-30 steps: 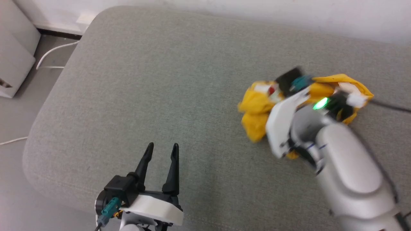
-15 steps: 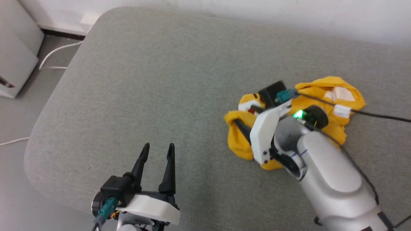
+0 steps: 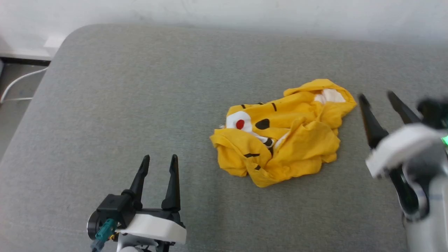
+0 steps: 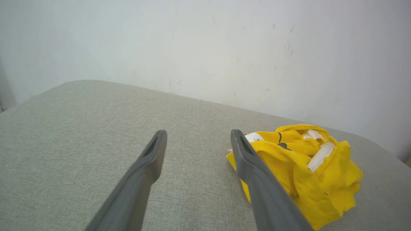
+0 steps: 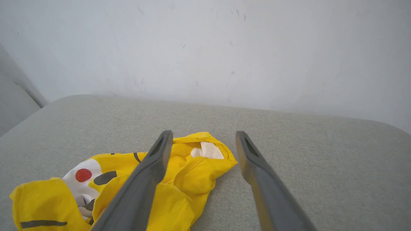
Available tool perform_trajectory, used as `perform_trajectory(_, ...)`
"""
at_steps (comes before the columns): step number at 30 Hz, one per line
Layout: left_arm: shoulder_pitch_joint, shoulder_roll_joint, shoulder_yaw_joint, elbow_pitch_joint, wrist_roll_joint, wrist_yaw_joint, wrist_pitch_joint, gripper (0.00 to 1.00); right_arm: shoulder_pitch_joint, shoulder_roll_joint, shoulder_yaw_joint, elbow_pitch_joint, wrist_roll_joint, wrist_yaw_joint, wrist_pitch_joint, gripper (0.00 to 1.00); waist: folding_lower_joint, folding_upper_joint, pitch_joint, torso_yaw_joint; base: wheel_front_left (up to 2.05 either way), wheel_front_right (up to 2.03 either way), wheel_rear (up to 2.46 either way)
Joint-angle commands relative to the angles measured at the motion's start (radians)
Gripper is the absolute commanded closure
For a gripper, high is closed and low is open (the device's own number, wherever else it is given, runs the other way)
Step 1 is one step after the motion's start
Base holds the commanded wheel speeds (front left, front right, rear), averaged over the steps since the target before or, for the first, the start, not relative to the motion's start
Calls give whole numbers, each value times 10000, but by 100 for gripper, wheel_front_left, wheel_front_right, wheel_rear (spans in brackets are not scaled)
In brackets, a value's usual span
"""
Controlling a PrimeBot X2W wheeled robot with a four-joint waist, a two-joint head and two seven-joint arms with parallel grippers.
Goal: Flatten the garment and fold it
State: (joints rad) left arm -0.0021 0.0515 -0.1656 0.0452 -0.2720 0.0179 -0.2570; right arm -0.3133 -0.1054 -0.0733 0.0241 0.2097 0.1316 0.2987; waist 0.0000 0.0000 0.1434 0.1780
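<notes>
Right gripper (image 3: 375, 95) releases T-shirt (image 3: 297, 140), backs off beside it, fingers apart, empty; left gripper (image 3: 159, 157) also apart, idle; T-shirt crumpled heap on cushion (image 3: 122, 87), flattening yet to start

Left gripper (image 3: 160, 157) stood at lower left, fingers parted and empty; right gripper (image 3: 375, 95) hung at the right edge, fingers likewise spread, holding nothing, slightly blurred.
</notes>
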Motion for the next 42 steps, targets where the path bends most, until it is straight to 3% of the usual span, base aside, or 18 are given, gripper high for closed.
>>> perform_trajectory(1, 99, -13, 70, -76, 133, -89, -48, 0, 575, 210, -321, -396, -274, -9, -259, 0, 0, 0, 41, -338, 0, 0, 0)
perform_trajectory(7, 357, -13, 297, -328, 301, -174, -48, 0, 2821, 539, -1634, -1454, -933, -9, -2340, 0, 0, 0, 82, -720, 0, 0, 0)
perform_trajectory(14, 725, -13, 442, -351, 357, -242, -48, 0, 4409, 548, -1968, 108, 74, -9, -4649, 0, 0, 0, -66, -1001, 0, 0, 0)
perform_trajectory(20, 725, -13, 574, -362, 458, -305, -48, 0, 4276, 550, -1689, 928, 232, -9, -5331, 0, 0, 0, -196, -1168, 0, 0, 0)
perform_trajectory(26, -497, 401, 394, -255, 662, -816, 177, 0, 3896, 550, -1628, 1068, 120, -9, -5471, 0, 0, 0, 52, -1175, 0, 0, 0)
perform_trajectory(33, -3981, 1427, -755, 276, 483, -1417, 2828, 0, 3630, 551, -1477, 1302, 167, -9, -5527, 0, 0, 0, 746, -1136, 0, 0, 0)
perform_trajectory(42, -7484, 2113, -2355, 1732, -2552, -1482, 7739, 0, 3064, 551, -1157, 1556, 217, -9, -5575, 0, 0, 0, 1547, -1693, 0, 0, 0)
